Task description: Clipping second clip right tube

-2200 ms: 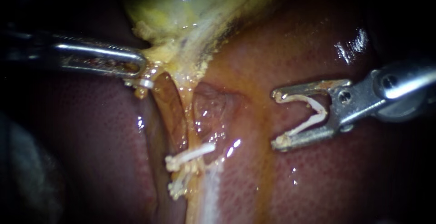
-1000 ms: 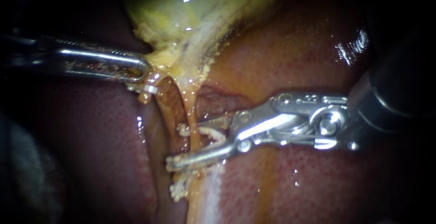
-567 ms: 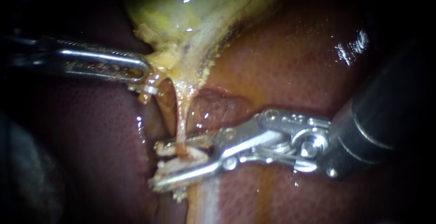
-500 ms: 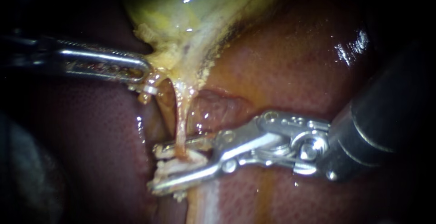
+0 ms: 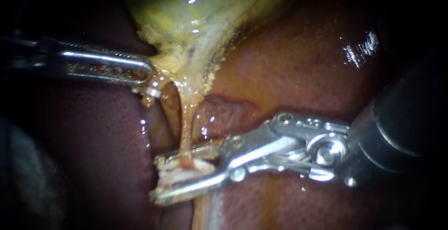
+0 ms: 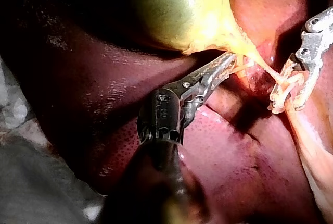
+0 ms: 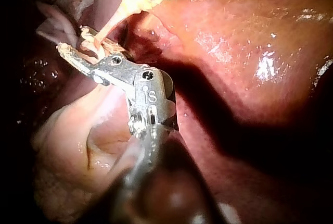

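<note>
A thin yellowish tube (image 5: 185,127) hangs from the neck of the green-yellow gallbladder (image 5: 186,6) down over the liver (image 5: 303,62). My right instrument (image 5: 156,177) comes in from the right and its jaws straddle the tube's lower end, one on each side. They are still partly open, holding a white clip (image 5: 179,176) that sits unclosed around the tube. The right wrist view shows the same grip (image 7: 78,47) on the tube (image 7: 112,23). My left instrument (image 5: 147,73) is shut on yellow tissue at the gallbladder neck, as the left wrist view (image 6: 231,60) also shows.
A darker band of tissue (image 5: 165,113) runs just left of the tube. A pale streak (image 5: 212,206) continues below the jaws. Dark red liver (image 5: 93,155) lies all around, and grey cloth (image 6: 31,182) borders it in the left wrist view.
My right instrument has come in from the right with the clip and now straddles the tube, its jaws closer together. The tube is drawn straighter. My left instrument keeps its hold.
</note>
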You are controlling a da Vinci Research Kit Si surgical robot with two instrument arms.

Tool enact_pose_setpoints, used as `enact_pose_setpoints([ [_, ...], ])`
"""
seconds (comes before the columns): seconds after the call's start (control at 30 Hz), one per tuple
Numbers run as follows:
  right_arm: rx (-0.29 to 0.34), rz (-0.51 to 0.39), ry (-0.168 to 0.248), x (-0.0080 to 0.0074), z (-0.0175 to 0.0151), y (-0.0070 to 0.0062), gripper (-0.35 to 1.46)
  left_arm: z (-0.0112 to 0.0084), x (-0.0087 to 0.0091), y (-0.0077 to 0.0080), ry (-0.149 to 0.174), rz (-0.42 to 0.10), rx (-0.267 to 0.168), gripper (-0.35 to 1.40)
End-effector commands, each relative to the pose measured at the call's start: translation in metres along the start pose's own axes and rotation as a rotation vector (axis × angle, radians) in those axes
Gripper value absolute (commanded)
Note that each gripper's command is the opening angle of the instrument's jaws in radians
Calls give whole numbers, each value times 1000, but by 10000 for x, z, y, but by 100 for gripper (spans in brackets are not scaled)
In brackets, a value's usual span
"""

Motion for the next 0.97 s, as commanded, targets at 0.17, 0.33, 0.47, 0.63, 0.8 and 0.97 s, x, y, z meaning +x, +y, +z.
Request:
enact_pose_setpoints([
  [0.17, 0, 0, 0, -1, -2, -1, -11, 0, 0, 0, 0, 0, 0, -35],
  [0.33, 2, 53, -4, -3, -6, -3, -35, 0, 0, 0, 0, 0, 0, -35],
  [0.47, 5, 70, -3, -4, -8, -4, -35, 0, 0, -1, 0, 0, 0, -35],
  [0.63, 5, 70, -4, -4, -7, -5, -35, 0, 0, -1, 0, 0, 0, -35],
  [0.8, 5, 69, -4, -5, -7, -4, -35, 1, 0, -1, 0, 0, 0, -35],
  [0.97, 5, 69, -4, -5, -7, -4, -35, 2, 1, -1, 0, 0, 0, -35],
])
